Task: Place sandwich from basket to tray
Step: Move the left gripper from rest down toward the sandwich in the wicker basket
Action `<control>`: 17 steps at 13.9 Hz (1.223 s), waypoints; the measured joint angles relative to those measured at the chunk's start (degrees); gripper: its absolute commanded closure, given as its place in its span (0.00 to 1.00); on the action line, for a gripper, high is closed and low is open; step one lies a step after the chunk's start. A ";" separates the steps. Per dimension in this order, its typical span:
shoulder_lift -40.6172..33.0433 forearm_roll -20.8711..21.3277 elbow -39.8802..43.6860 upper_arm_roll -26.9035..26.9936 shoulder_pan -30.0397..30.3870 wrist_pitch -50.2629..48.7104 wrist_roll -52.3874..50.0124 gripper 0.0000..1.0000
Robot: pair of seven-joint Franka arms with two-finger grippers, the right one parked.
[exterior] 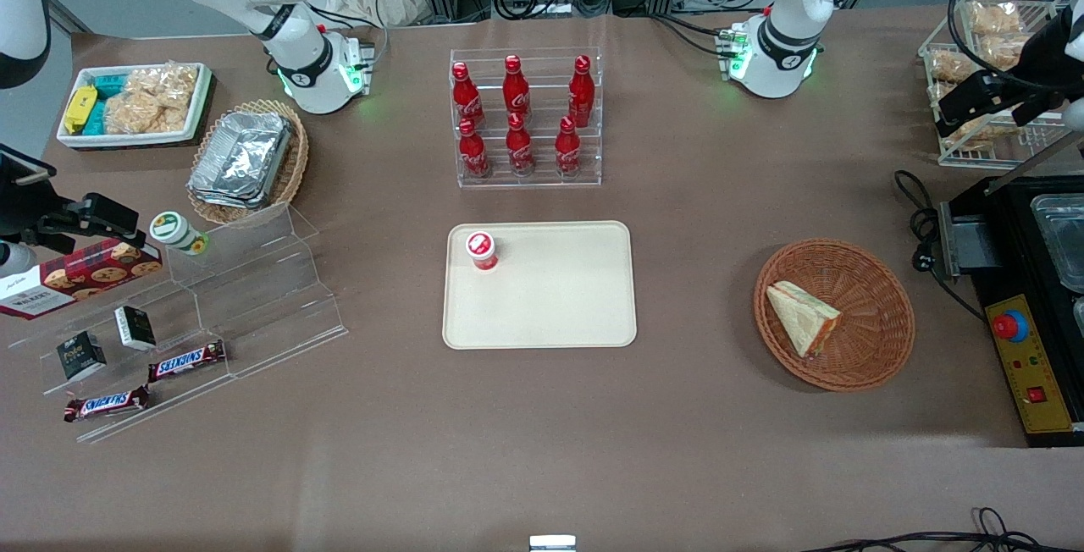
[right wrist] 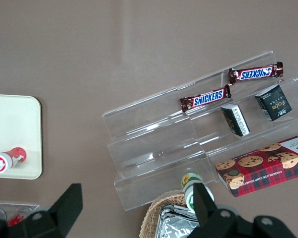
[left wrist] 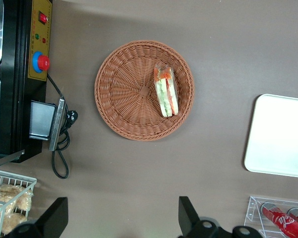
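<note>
Since the sandwich [exterior: 803, 317] lies in the basket [exterior: 872, 281], you have the whole job left. Your claw [left wrist: 123, 218] hangs high above the surface by the wire rack of bread, wide open and holding nothing. Grab it, then carry it to the tray [exterior: 559, 298].

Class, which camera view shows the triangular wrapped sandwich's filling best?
The left wrist view: the triangular wrapped sandwich in the round brown wicker basket shows its red and green layers along the cut edge. The front view shows mostly bread; the right wrist view misses it. The open gripper hangs high, away from the basket.
</note>
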 measured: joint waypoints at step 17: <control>10.61 0.00 -0.06 0.63 0.11 7.85 -2.05 0.00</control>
